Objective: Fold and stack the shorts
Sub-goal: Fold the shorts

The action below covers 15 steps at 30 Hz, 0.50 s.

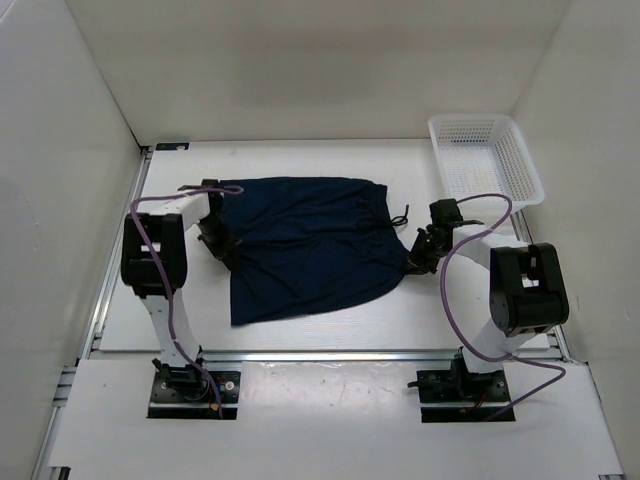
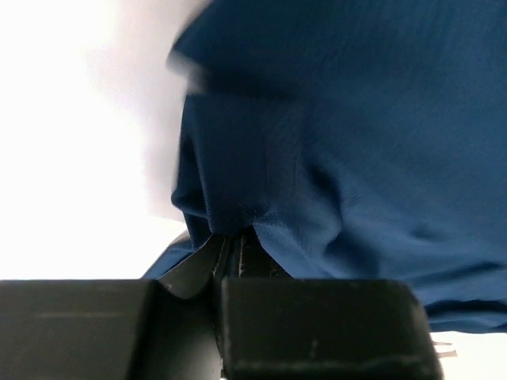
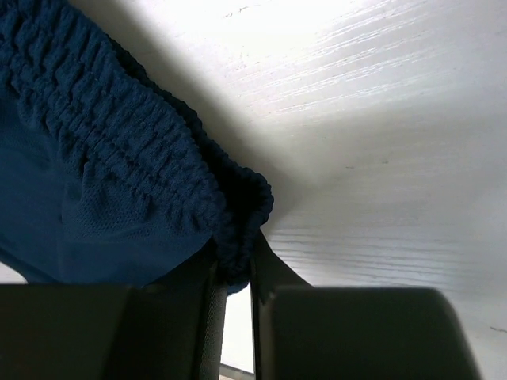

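Shorts (image 1: pixel 305 245) spread flat mid-tabletop (image 1: pixel 300 338), hem side clamped in left hand (image 1: pixel 228 250), elastic waistband clamped in right hand (image 1: pixel 415 262), drawstring (image 1: pixel 400 215) trailing just past the waist, white mesh basket (image 1: pixel 487 158) well apart at the far right corner.

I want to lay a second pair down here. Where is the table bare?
Bare table: the wide strip between the shorts' near hem and the arm bases, and a narrower strip beyond the shorts, left of the basket. Crowded: both sides of the shorts, where the left fingers and right fingers pinch the fabric.
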{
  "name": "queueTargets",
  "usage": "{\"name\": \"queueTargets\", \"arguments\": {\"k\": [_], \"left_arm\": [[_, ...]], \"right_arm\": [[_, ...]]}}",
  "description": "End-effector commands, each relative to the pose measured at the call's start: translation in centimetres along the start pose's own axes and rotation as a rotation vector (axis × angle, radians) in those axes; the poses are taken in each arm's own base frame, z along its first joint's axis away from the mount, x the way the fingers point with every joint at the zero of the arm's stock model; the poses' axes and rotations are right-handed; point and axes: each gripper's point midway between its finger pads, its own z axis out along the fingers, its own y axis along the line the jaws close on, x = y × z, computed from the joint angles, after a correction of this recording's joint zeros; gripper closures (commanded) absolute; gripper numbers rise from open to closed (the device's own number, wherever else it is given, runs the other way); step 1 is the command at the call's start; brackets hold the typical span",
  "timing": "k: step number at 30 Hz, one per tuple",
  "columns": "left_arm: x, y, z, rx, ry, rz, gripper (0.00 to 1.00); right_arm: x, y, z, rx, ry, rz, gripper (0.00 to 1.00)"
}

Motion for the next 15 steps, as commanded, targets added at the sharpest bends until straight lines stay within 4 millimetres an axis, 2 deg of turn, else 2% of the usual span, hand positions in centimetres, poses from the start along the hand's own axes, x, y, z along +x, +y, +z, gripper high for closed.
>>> {"name": "queueTargets", "arguments": {"k": [1, 2, 3, 4, 5, 6, 7, 8, 9, 11, 12, 13, 14, 15], "left_arm": [[-6.2, -1.8, 0.3, 0.021, -0.136, 0.042, 0.89], [-6.5, -1.2, 0.1, -0.020, -0.112, 0.041, 0.89], [-7.5, -1.4, -0.4, -0.035, -0.137, 0.051, 0.89], [-9.8, -2.1, -2.4, -0.049, -0.216, 0.062, 0.89], [-10.7, -1.8, -3.1, -0.063, -0.228, 0.059, 0.89], [-10.7, -1.6, -3.9, -0.090, -0.216, 0.067, 0.87], [-12.0, -1.9, -5.3, -0.081, -0.252, 0.071, 0.82], [-12.3, -1.6, -5.7, -0.080, -0.254, 0.060, 0.64], [-12.6, -1.5, -7.1, -0.062, -0.283, 0.059, 0.51], [-12.3, -0.4, -8.4, -0.037, -0.278, 0.042, 0.16], [-11.9, -0.1, -10.1, -0.009, -0.306, 0.033, 0.00], [-11.7, 1.0, -10.8, -0.006, -0.315, 0.010, 0.00], [-10.5, 2.2, -10.2, -0.011, -0.292, 0.000, 0.00], [-9.8, 3.1, -10.5, -0.009, -0.298, -0.012, 0.00]], "right_arm": [[-0.1, 0.5, -0.1, -0.030, -0.012, 0.038, 0.90], [0.6, 0.7, 0.0, -0.030, -0.001, 0.055, 0.87], [0.9, 1.0, 0.0, -0.031, 0.004, 0.061, 0.83], [1.2, 1.1, 0.0, -0.032, -0.005, 0.063, 0.80], [1.2, 1.5, -0.2, -0.034, -0.017, 0.065, 0.62], [1.9, 1.8, -0.1, -0.026, -0.014, 0.073, 0.46], [1.8, 2.1, -0.3, -0.024, -0.026, 0.076, 0.33], [1.5, 2.2, -0.6, -0.017, -0.057, 0.079, 0.23], [1.7, 1.9, -0.8, -0.001, -0.059, 0.107, 0.12], [1.2, 2.1, -1.8, -0.003, -0.102, 0.112, 0.07], [1.0, 2.0, -2.1, 0.005, -0.118, 0.122, 0.06], [0.7, 1.8, -2.9, 0.018, -0.153, 0.120, 0.06], [0.5, 1.7, -3.4, 0.024, -0.171, 0.119, 0.04], [0.4, 1.6, -3.9, 0.030, -0.188, 0.109, 0.04]]}}
